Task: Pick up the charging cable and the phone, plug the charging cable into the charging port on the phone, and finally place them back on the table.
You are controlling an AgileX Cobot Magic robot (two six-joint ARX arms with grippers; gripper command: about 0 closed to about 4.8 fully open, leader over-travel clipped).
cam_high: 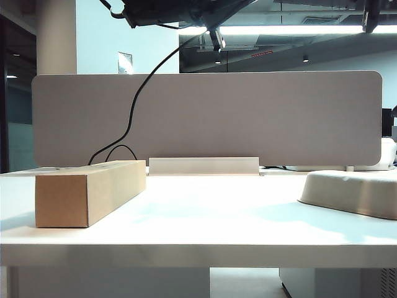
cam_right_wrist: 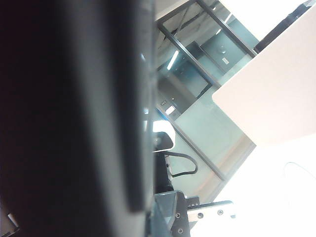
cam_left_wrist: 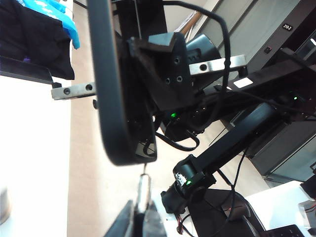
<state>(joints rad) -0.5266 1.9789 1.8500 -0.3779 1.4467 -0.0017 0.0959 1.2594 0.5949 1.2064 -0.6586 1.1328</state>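
Two tools aloft: plug (cam_left_wrist: 143, 190) just beneath phone (cam_left_wrist: 111, 98).

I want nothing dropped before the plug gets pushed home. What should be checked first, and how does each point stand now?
1. Right gripper shut on the phone, held up in the air: ok.
2. Left gripper shut on the charging cable just behind its plug: ok.
3. Plug tip aimed at the phone's short lower edge: ok, it meets that edge.
4. Plug fully seated in the charging port: cannot tell, the slot is hidden.
5. Cable free of snags: cannot tell, it drops behind the cardboard box.
6. Bare table between box and tray for setting down: ok.
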